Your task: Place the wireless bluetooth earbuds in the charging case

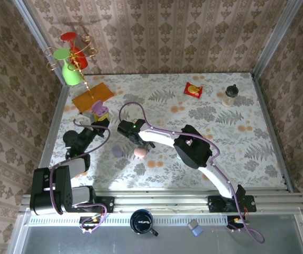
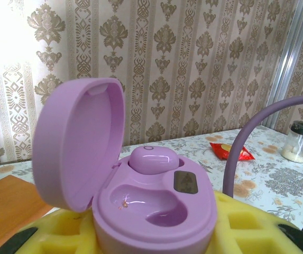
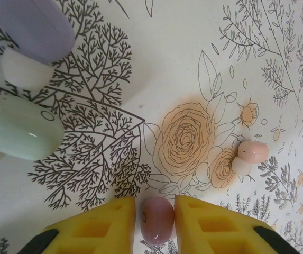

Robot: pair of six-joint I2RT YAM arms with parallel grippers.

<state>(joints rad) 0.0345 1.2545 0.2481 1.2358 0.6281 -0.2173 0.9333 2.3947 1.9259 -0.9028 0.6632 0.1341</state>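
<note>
1. Left gripper (image 2: 156, 238): yellow fingers clamped tight on the open purple charging case (image 2: 114, 185). The lid is tipped up to the left and the case is held over the left side of the table (image 1: 220, 132).
2. Purple earbud (image 2: 152, 159) sits in the case's rear slot.
3. Right wrist view, left part: lavender earbud (image 3: 32, 24) and mint earbud (image 3: 19, 132) lie on the table near each other.
4. Right gripper (image 3: 156, 222): fingers narrow, one on each side of the mauve earbud (image 3: 156, 221) lying on the table. The right finger looks to be touching it. Can't tell if it is actually squeezed.
5. Pink earbud (image 3: 250, 154) lies on the table, up and right of the gripper, apart from it.
6. Far right of the table: red packet (image 1: 193, 89) and jar (image 1: 230, 96), well apart from both arms.
</note>
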